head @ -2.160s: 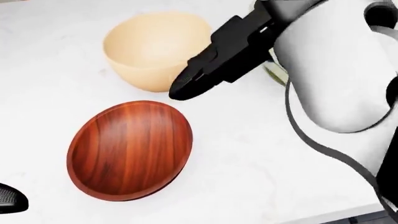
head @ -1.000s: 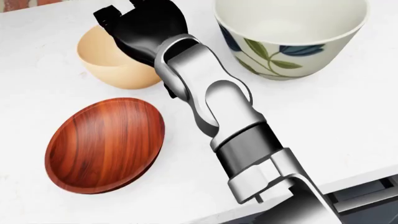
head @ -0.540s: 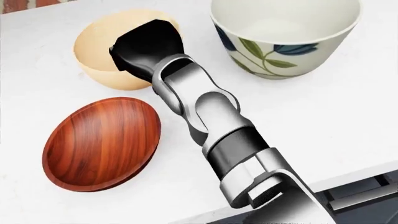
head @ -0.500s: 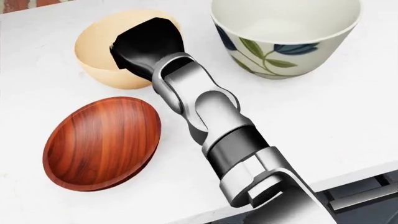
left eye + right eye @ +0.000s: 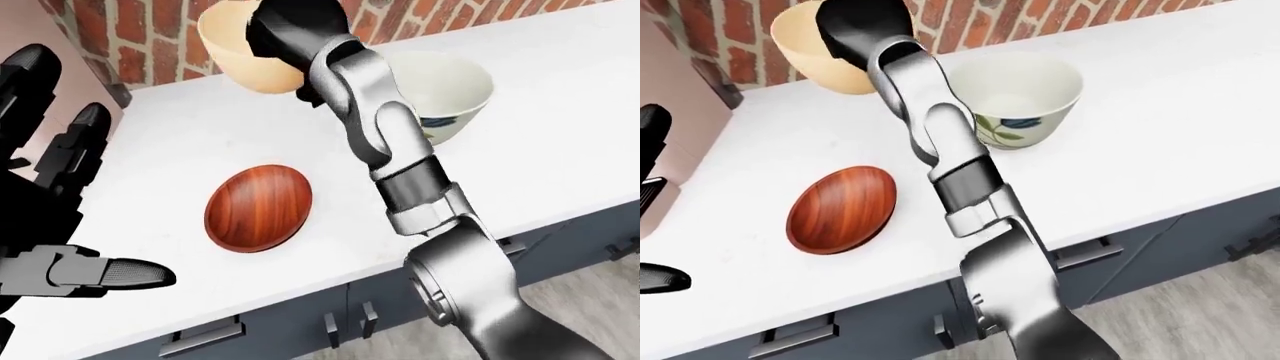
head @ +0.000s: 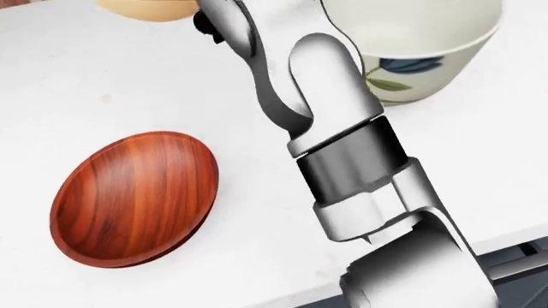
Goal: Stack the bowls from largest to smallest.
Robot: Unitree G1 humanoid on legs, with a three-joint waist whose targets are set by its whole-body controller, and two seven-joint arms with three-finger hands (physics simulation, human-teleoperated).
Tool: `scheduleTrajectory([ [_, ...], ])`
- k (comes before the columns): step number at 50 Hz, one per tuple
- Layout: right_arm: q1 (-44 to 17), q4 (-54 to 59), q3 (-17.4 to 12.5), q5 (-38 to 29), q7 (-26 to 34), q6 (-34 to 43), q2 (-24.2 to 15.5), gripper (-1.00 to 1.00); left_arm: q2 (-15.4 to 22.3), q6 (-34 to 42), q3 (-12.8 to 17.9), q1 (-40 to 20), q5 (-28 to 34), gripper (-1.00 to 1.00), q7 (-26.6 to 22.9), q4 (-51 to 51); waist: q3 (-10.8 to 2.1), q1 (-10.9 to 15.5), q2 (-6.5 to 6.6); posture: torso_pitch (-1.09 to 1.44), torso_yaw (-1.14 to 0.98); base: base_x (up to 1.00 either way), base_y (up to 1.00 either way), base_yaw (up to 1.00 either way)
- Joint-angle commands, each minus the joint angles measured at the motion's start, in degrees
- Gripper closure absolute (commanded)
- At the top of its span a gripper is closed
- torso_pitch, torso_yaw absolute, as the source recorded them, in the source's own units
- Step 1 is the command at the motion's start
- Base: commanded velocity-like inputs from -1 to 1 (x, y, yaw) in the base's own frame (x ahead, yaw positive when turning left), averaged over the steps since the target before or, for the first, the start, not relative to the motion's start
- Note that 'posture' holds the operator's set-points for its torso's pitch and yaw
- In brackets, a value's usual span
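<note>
Right robot hand [image 5: 862, 26] grips round beige plastic bowl [image 5: 805, 45], lifted above white worktop [image 5: 1160, 112]; left robot hand [image 5: 50, 217] w/ fingers spread, empty.

Silver jointed arm [image 5: 940, 150] w/ dark band, black right hand [image 5: 855, 26], black left hand [image 5: 45, 217].

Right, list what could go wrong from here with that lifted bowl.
1. The right hand grips the tan bowl only at one side of its rim, and the bowl hangs tilted; it could slip or swing loose.
2. The floral bowl stands just beside the raised arm, so the forearm may knock it during the carry.
3. The wooden bowl sits flat on the counter; a bump could rock it.
</note>
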Motion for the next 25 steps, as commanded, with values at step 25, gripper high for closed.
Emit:
scheduleTrajectory([
  [25,-4.4,-25.32,-5.96,10.03,31.39,1.69,-14.38,1.0,3.81,-2.12,2.38,-0.04,-5.23,-1.0,4.14,-0.84,-7.63,-0.3,0.29,-0.24,0.0,0.0,0.0,0.0],
])
